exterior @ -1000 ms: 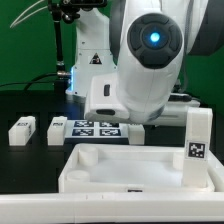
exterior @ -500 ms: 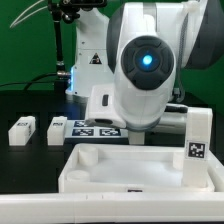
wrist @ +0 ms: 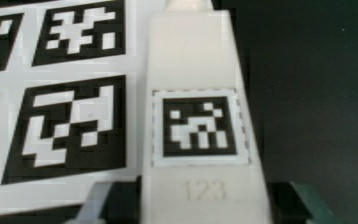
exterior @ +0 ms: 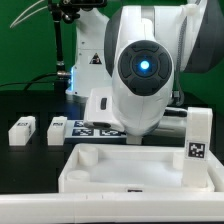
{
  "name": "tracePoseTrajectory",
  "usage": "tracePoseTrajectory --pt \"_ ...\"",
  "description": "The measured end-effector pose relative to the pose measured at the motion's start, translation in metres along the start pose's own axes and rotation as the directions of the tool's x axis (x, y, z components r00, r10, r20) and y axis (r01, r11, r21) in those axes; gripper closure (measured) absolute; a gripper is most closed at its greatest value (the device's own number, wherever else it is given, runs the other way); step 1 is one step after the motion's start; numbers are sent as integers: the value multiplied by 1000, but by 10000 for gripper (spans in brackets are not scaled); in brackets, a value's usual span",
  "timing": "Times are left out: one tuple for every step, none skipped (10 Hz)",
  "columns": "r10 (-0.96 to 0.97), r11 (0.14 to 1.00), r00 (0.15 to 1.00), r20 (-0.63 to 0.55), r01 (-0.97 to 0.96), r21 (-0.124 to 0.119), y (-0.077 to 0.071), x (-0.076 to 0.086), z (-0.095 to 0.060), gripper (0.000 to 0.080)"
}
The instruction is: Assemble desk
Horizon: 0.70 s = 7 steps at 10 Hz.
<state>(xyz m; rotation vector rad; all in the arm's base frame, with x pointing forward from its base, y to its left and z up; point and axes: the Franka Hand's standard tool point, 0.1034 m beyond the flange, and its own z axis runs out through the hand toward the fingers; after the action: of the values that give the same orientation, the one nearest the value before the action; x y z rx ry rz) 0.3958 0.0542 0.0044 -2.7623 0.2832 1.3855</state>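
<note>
In the wrist view a white desk leg (wrist: 194,100) with a square tag and the number 123 lies on the black table beside the marker board (wrist: 60,110). My gripper (wrist: 197,205) straddles the near end of this leg. The fingers' black pads sit against the leg's sides, with the jaws half open. In the exterior view the arm (exterior: 145,70) hides the gripper and this leg. The desk top (exterior: 120,185) lies in front with its rim up. One leg (exterior: 197,140) stands upright in its corner on the exterior view's right.
Two more white legs (exterior: 22,130) (exterior: 56,129) lie on the black table at the exterior view's left, next to the marker board (exterior: 95,128). A green backdrop and the robot's base stand behind.
The arm has come a little lower behind the desk top. The desk top and the legs have not moved.
</note>
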Motion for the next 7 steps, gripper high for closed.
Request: tracePoseTrajectory --pt "0 1000 1000 0 0 0 0 0 0 513" --pt "1 1000 1000 0 -1 1 0 0 0 511" --pt "1 1000 1000 0 -1 2 1 0 0 511" --pt "2 1000 1000 0 -2 2 1 0 0 511" --pt "2 1000 1000 0 -2 3 1 0 0 511" --pt "2 1000 1000 0 -2 3 2 0 0 511" --pt "-12 1000 1000 22 12 12 5 -4 -5 511"
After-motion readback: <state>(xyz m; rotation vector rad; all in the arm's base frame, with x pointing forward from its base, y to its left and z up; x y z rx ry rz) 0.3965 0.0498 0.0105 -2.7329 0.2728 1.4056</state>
